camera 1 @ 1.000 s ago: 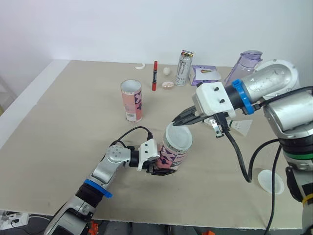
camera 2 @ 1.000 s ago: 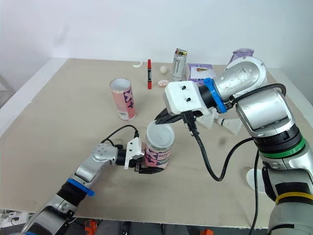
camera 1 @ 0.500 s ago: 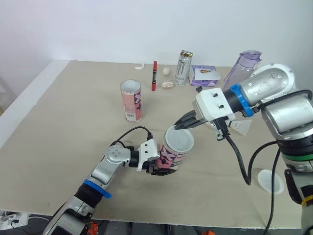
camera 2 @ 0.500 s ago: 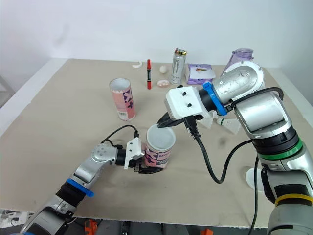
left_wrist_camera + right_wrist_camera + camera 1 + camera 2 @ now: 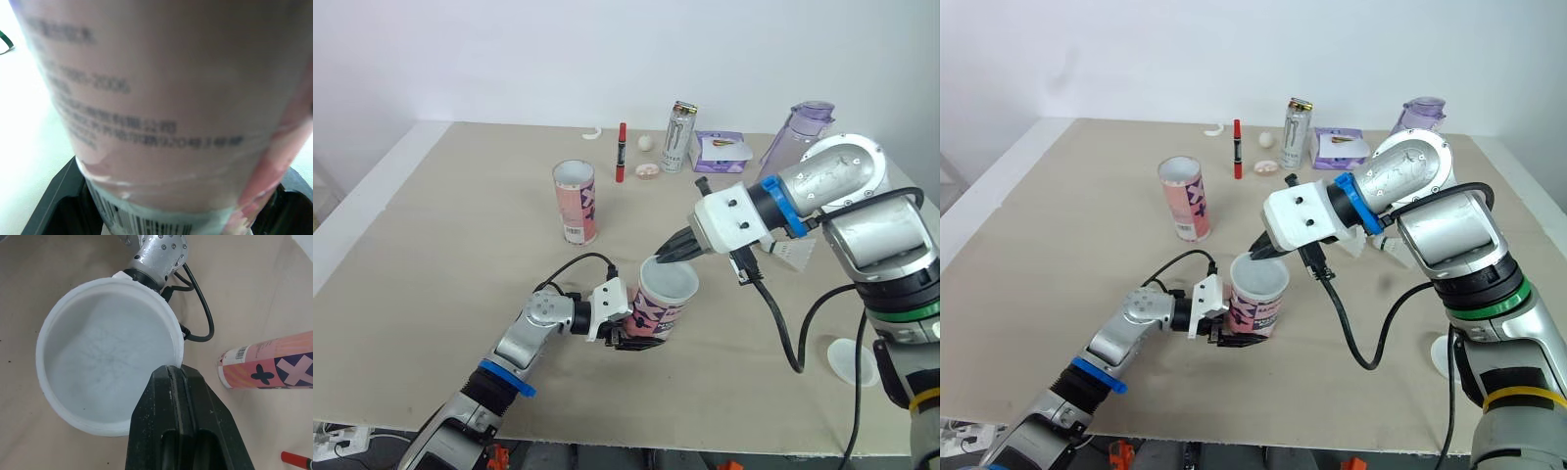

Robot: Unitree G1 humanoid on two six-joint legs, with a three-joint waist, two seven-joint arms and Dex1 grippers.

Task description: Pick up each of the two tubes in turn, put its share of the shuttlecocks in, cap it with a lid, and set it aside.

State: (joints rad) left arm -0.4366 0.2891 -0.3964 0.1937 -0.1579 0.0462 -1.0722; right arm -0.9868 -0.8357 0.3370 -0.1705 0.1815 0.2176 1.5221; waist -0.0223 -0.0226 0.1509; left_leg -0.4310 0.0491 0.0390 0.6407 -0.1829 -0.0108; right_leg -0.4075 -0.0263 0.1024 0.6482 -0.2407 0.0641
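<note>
My left gripper (image 5: pixel 625 333) is shut on the lower part of a pink tube (image 5: pixel 656 313), holding it upright just above the table. A white lid (image 5: pixel 669 279) covers the tube's top, also seen as the lid (image 5: pixel 105 367) in the right wrist view. My right gripper (image 5: pixel 668 257) is shut, its fingertips (image 5: pixel 172 374) touching the far rim of that lid. A second pink tube (image 5: pixel 577 202) stands open-topped further back on the left. A shuttlecock (image 5: pixel 795 257) lies partly behind my right arm. A second white lid (image 5: pixel 855 362) lies on the table at the right.
Along the back stand a silver can (image 5: pixel 681 135), a red marker (image 5: pixel 623 150), a purple tissue pack (image 5: pixel 722 149) and a clear purple bottle (image 5: pixel 800 132). The beige table (image 5: pixel 450 255) has bare surface on the left.
My right gripper has shifted slightly left and lower against the lid's rim. The held tube and my left arm have stayed put.
</note>
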